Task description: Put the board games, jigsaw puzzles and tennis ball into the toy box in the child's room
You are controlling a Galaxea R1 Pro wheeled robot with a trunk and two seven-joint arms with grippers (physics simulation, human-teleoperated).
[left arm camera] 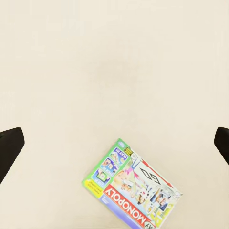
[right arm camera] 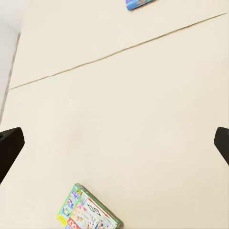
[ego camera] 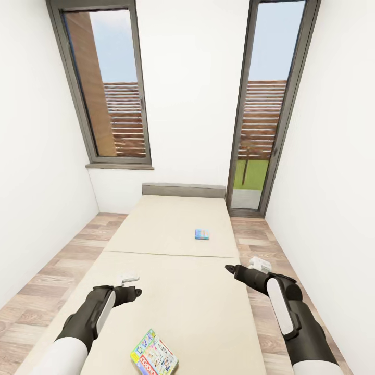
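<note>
Monopoly game box (ego camera: 154,358) lies flat and skewed on the near section of the bed (ego camera: 198,307), close to the robot and between the two arms. Small blue game box (ego camera: 202,234) sits flat on the far section, just past the mattress seam and well apart from the first.

Both look like stiff, light cardboard with glossy printed faces — likely slick. Lying flush on a soft mattress, they give no gap underneath; best bet is pinching across a short edge or a corner, pressing into the cushion to get a finger under.

Left gripper (ego camera: 134,292) hovers over the mattress, above the Monopoly box, with jaws spread wide and nothing in them. Right gripper (ego camera: 231,269) — same, spread wide and empty, out over the right edge of the bed.
</note>
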